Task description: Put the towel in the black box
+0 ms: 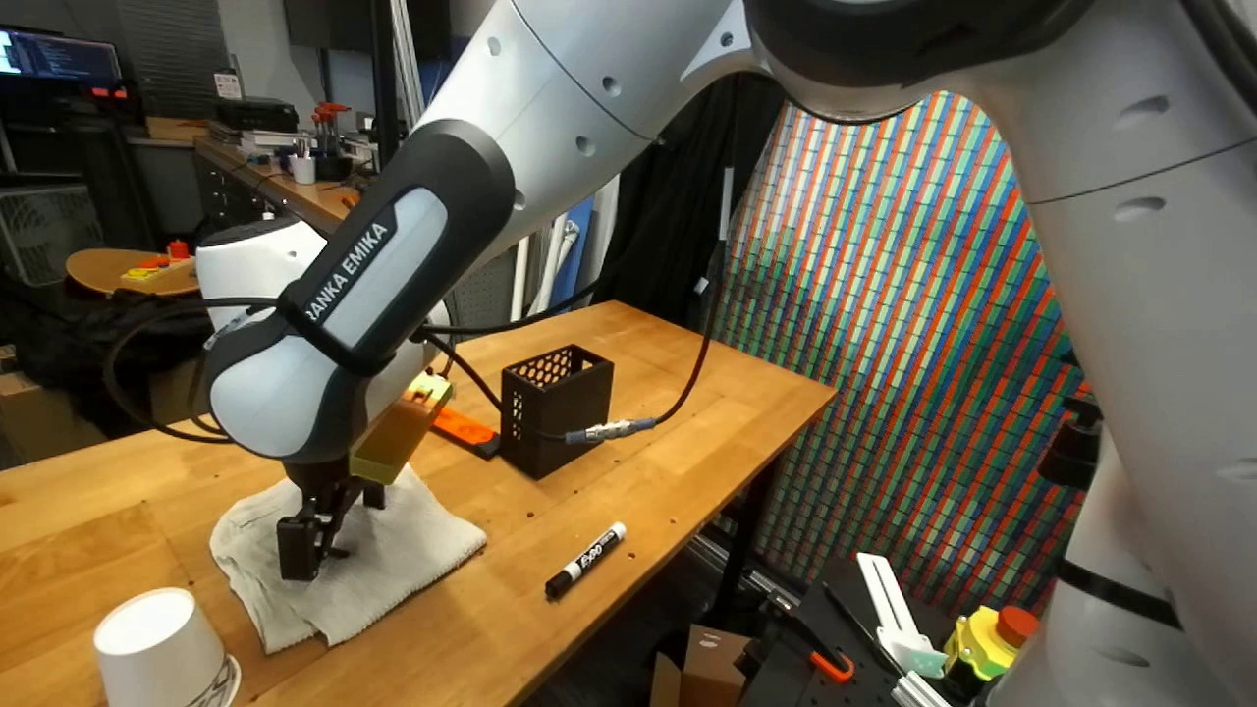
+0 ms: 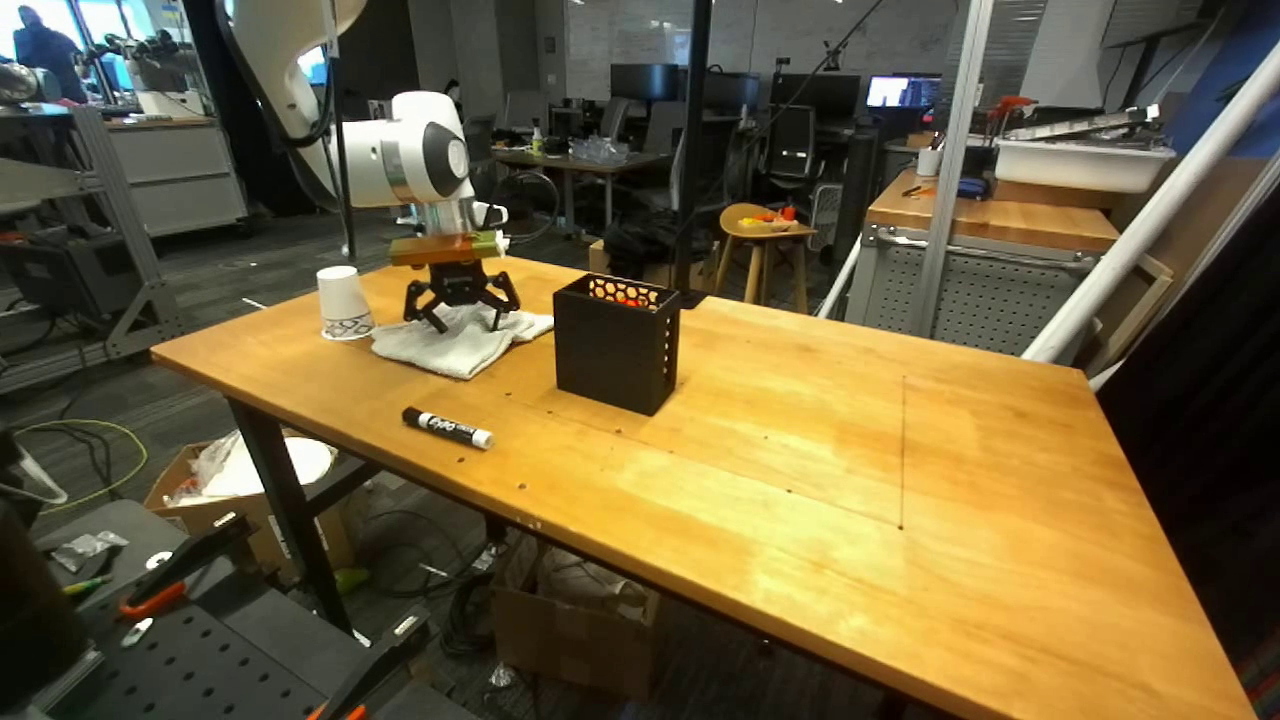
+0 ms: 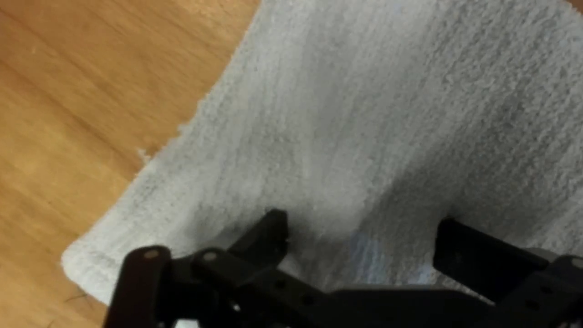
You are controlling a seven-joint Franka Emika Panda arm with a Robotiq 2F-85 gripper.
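end effector [image 3: 362, 228], jaws apart, over towel [image 3: 328, 114]

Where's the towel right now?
In an exterior view, the towel lies on the table in the left half of the picture, beneath the open claw, with the white cup to its left and the black box to its right.

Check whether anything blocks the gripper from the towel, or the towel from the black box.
Nothing visible: the open gripper is at the towel, and nothing stands between towel and black box. A cable crosses the box in an exterior view, seemingly in the foreground.
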